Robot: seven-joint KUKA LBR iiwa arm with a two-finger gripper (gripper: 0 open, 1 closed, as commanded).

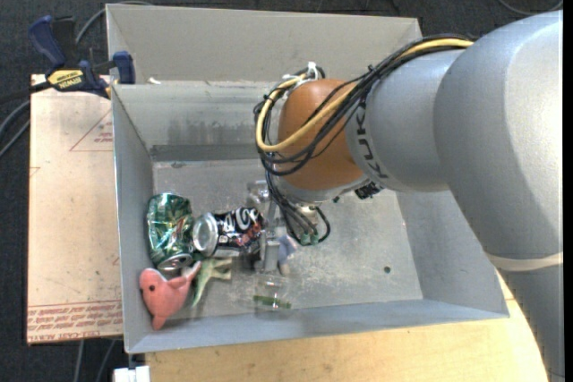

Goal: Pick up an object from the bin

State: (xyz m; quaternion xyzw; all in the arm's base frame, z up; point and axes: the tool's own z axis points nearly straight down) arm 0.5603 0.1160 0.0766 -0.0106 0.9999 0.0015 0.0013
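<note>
Here, crumpled green can [168,228] beside black can [235,228].

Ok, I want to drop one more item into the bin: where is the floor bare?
The bin floor is bare right of the gripper, out to the right wall, and in a strip below the far wall. The front-left corner is crowded: green crushed can, black-and-white can, pink toy.
</note>
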